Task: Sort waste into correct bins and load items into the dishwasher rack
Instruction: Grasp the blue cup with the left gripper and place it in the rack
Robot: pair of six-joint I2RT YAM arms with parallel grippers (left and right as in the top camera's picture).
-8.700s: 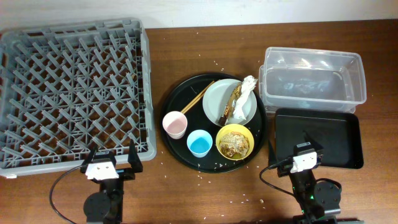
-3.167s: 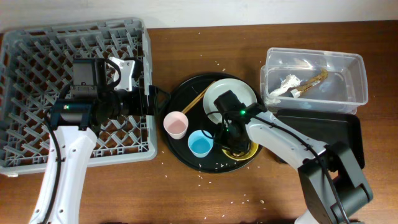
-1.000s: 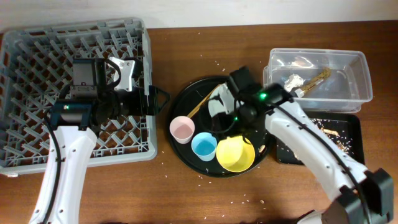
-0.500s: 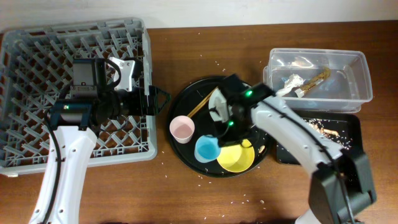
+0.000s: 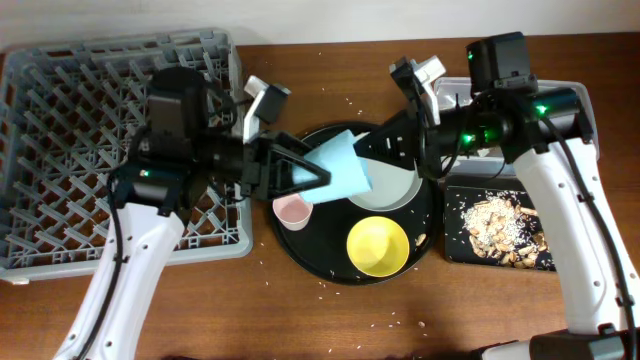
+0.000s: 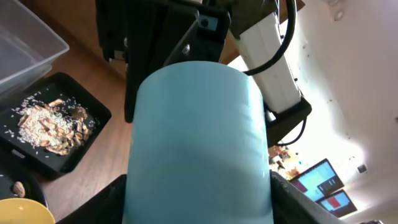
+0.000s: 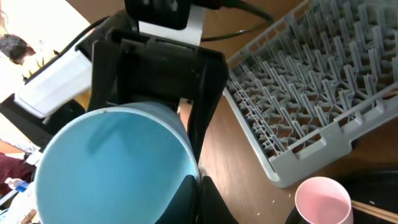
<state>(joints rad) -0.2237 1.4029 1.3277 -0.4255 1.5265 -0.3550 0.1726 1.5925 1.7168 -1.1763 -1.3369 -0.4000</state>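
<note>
The blue cup (image 5: 340, 165) hangs on its side above the round black tray, between both arms. My right gripper (image 5: 368, 152) is shut on its rim, with one finger inside the cup (image 7: 112, 168). My left gripper (image 5: 322, 168) is closing round the cup's body (image 6: 199, 143), and both black fingers (image 6: 102, 205) are at its sides. The pink cup (image 5: 291, 210), the yellow bowl (image 5: 378, 244) and the grey plate (image 5: 395, 185) stay on the tray. The grey dishwasher rack (image 5: 100, 150) stands at the left. Tan food scraps (image 5: 495, 220) lie in the small black tray (image 5: 455, 195).
The large round black tray (image 5: 300, 250) sits mid-table. The clear tub (image 5: 588, 115) at the far right is mostly hidden behind my right arm. Rice grains dot the wooden table. The rack's near corner (image 7: 323, 81) is close to the pink cup (image 7: 322, 200).
The right gripper has lifted the blue cup off the round tray. The left arm has swung right from the rack and is closing on the cup.
</note>
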